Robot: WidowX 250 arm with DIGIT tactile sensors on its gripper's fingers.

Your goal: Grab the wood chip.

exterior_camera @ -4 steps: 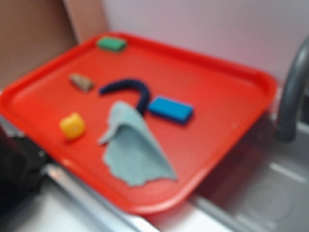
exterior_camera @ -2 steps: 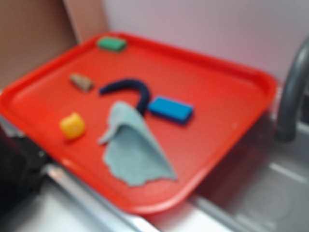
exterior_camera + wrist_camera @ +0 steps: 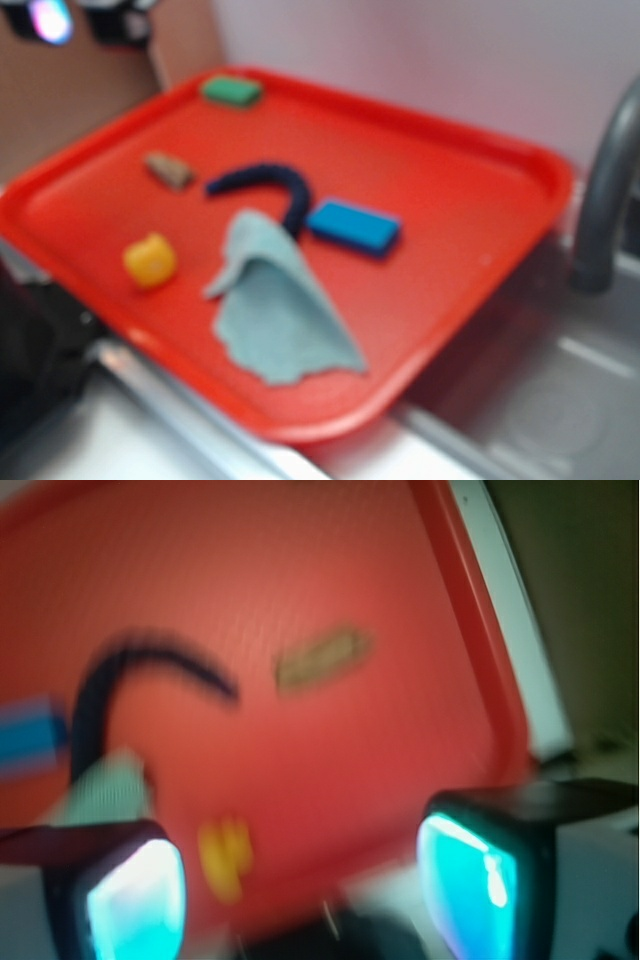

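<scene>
Gripper (image 3: 300,880) fingers stand well apart in the wrist view, one pad (image 3: 135,900) at lower left and the other at lower right, both glowing teal, nothing between them; jaws spread, empty. Exterior view shows only dark blurred parts of the gripper (image 3: 75,18) at the top left corner, above the tray's far-left rim and clear of every object. Wood chip (image 3: 169,170) lies flat on the red tray (image 3: 470,200), left portion, untouched; a dull tan-brown wedge. Wrist view shows the wood chip (image 3: 322,661) as a smeared tan streak, well ahead of the fingers and roughly between their lines, nearer the tray's right rim (image 3: 480,650) in that view. Green block (image 3: 231,91) sits near the far-left corner of the tray, beyond the chip. Yellow block (image 3: 150,261) sits nearer the front edge, apart from the chip. Dark blue curved piece (image 3: 262,187) lies just right of the chip, not touching it; its hooked end meets the top of the grey-green cloth (image 3: 275,305). Blue block (image 3: 353,227) rests just right of that hook. Grey faucet (image 3: 605,190) stands at the right, off the tray. Both views blurred; fine detail not readable.
</scene>
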